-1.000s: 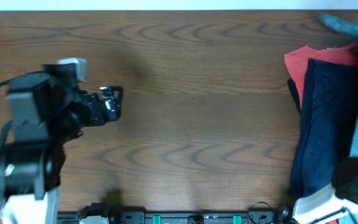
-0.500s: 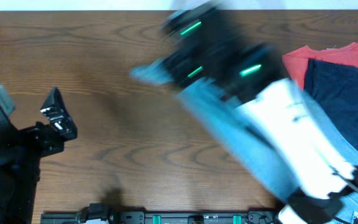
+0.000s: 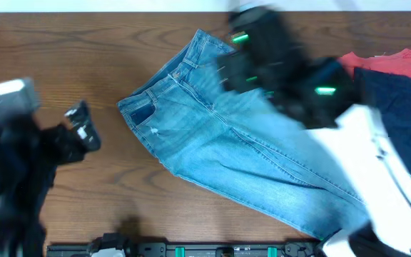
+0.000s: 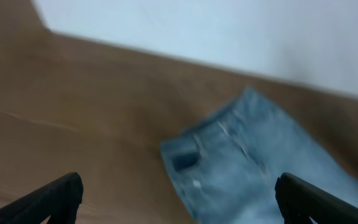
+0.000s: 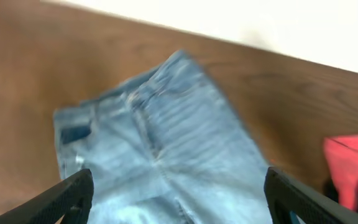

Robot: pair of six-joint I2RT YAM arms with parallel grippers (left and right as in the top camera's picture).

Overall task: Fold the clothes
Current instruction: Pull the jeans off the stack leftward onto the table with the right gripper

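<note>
Right gripper (image 5: 179, 200) is spread wide with nothing in it, hanging over the waistband. Left gripper (image 4: 179, 202) is wide open too, off at the left edge of the overhead view.

The jeans (image 3: 241, 143) lie diagonally, waist at upper centre and legs running lower right under the right arm, with the hems hidden.

Biggest worry imo: they're skewed, so a fold from here could come out crooked. Smaller one: the legs end right by the navy garment (image 3: 398, 107) and the red one (image 3: 366, 66), so it's easy to pinch the wrong cloth.

The table (image 3: 84, 43) is dark wood grain, with a plain white wall (image 4: 229, 31) behind.
</note>
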